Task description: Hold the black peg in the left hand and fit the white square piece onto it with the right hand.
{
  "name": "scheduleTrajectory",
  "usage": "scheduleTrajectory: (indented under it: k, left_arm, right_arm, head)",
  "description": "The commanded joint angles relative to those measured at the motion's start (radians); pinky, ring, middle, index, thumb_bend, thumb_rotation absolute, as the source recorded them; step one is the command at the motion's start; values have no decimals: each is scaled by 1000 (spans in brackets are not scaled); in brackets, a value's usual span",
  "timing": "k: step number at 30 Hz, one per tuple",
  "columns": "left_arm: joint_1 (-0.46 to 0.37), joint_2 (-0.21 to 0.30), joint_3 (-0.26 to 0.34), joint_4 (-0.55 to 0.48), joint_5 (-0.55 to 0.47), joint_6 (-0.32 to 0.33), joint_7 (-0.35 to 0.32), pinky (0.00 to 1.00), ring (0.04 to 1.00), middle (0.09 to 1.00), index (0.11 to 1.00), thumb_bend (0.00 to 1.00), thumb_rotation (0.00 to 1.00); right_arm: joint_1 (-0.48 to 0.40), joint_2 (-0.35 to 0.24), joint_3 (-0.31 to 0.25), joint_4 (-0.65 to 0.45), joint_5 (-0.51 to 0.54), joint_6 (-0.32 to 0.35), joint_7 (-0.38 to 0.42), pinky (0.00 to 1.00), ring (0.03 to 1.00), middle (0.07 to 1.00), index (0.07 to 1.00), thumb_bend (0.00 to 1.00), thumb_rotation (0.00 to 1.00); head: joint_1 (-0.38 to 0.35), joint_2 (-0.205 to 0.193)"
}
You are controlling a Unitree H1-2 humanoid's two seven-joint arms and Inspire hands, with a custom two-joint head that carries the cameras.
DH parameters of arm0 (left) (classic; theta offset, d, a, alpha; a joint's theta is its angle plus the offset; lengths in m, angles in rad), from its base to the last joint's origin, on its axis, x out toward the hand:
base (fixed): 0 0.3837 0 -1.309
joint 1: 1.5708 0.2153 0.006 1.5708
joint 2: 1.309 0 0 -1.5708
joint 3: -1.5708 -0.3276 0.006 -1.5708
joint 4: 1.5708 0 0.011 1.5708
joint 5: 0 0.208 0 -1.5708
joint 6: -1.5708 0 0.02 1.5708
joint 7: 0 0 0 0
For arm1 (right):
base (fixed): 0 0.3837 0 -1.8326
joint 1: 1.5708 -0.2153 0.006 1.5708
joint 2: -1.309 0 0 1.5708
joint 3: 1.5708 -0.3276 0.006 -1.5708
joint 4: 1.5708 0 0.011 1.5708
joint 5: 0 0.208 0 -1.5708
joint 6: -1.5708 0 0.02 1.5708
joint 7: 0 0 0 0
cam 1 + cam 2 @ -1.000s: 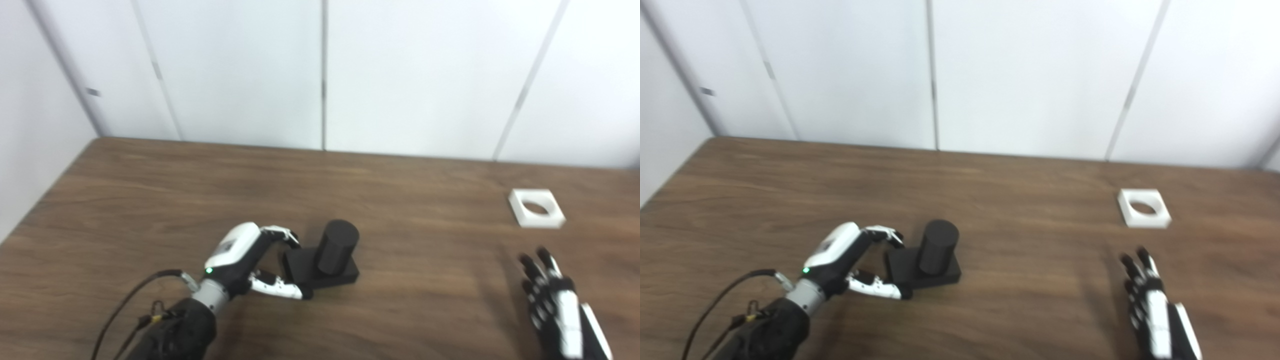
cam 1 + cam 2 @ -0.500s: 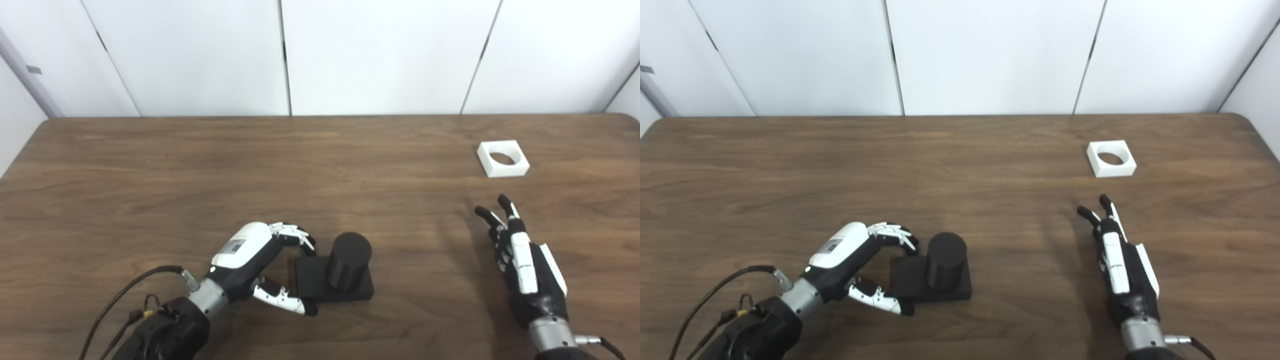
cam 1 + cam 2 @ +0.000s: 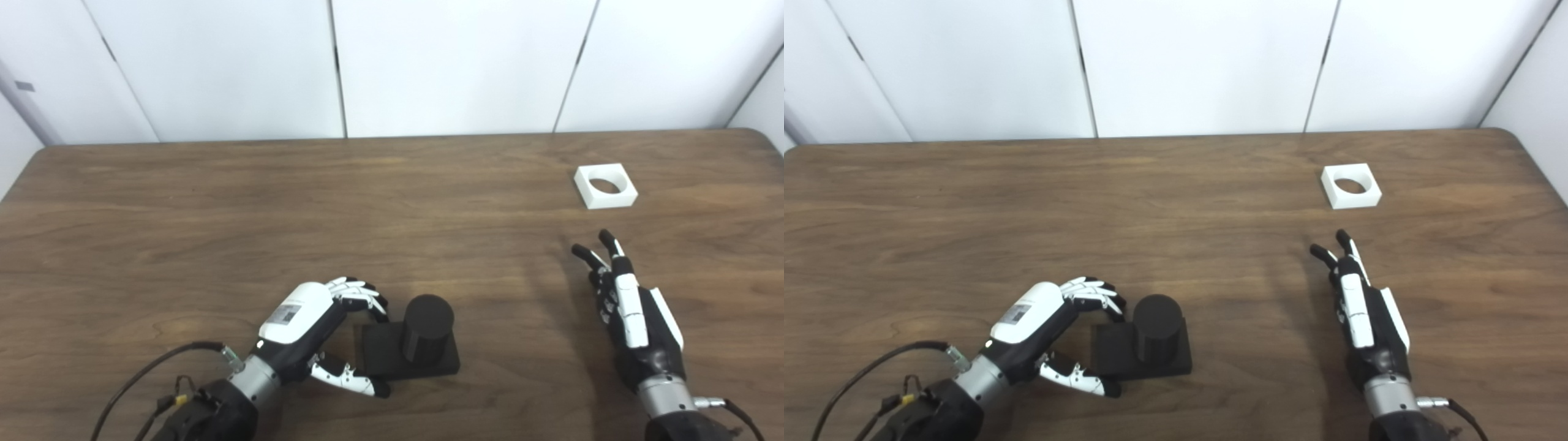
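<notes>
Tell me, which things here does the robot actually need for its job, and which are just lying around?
Needed for the job:
- black peg on its flat square base, standing on the table
- white square piece with a round hole, lying flat at the far right
- left hand, curled around the peg's base
- right hand, open, holding nothing

Just there:
- wooden table; nothing else lies on it

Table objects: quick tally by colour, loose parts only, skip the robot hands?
Black: 1, the black peg standing on its square base, at the front near the left robot hand.
White: 1, the white square piece with a round hole, lying flat at the far right, beyond the right robot hand.
Total: 2, both resting on the wooden table.
</notes>
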Motion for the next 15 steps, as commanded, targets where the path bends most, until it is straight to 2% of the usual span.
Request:
scheduleTrajectory:
  k: [1, 4, 9, 12, 15]
  left_arm:
    - [27, 16, -28, 44, 36, -6, -37, 908, 856, 781, 488, 512, 45]
    - [29, 10, -24, 53, 43, -12, -31, 906, 851, 777, 488, 513, 43]
    - [22, 3, -26, 71, 50, -19, -22, 894, 846, 775, 488, 515, 42]
    - [22, 0, -26, 73, 45, -24, -14, 889, 842, 774, 488, 515, 43]
    - [21, -7, -24, 80, 44, -30, 0, 879, 834, 768, 488, 516, 42]
  right_arm:
    - [-5, 47, 12, -29, 23, -7, 13, 1000, 969, 886, 1000, 606, 999]
    - [-5, 51, 12, -39, 40, -6, 10, 1000, 964, 889, 1000, 602, 961]
    - [-28, 17, 17, -74, -42, -11, -3, 992, 938, 863, 969, 591, 894]
    - [-63, -14, -4, -77, -33, 27, 7, 962, 916, 852, 971, 536, 804]
    - [-92, -53, -20, -89, -35, 83, 28, 997, 945, 874, 978, 549, 759]
  head:
    - [-11, -3]
    - [-26, -11]
    - [-40, -28]
    - [-48, -42]
    - [-65, -62]
